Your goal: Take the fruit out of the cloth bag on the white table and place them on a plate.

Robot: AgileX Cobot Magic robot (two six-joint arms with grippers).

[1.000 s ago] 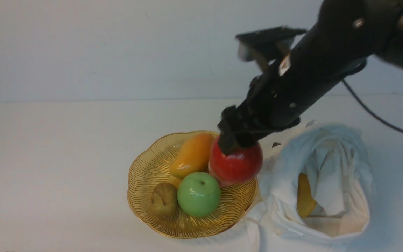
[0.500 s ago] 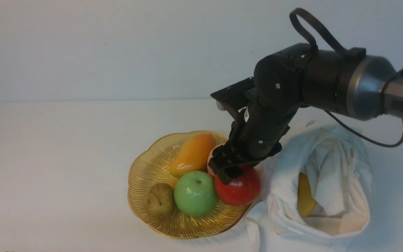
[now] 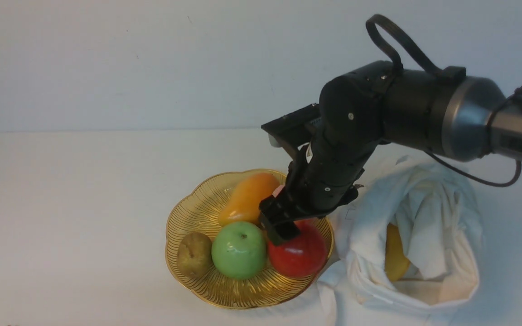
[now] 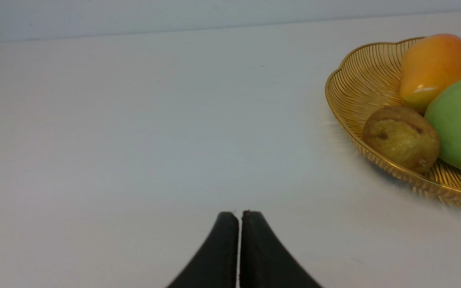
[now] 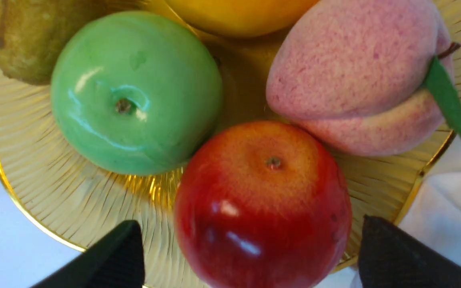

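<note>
The red apple [image 3: 298,256] rests in the golden plate [image 3: 176,267], at its right side, against the green apple [image 3: 238,249]. My right gripper [image 3: 282,225] hangs just above the red apple [image 5: 262,208]. It is open, with its fingers [image 5: 110,260] apart on either side of the apple and not touching it. The yellow fruit [image 3: 396,258] lies inside the white cloth bag [image 3: 428,213], which is right of the plate on the white table [image 3: 61,203]. My left gripper [image 4: 238,218] is shut and empty, low over the bare table left of the plate [image 4: 346,104].
The plate also holds an orange mango [image 3: 247,197], a brown fruit [image 3: 194,254] and a pink peach with a green leaf [image 5: 354,80]. The bag's edge touches the plate's right rim. A black cable runs behind the right arm.
My right gripper came down with the red apple, set it in the plate and opened. The green apple and the brown fruit were pushed a little to the left.
</note>
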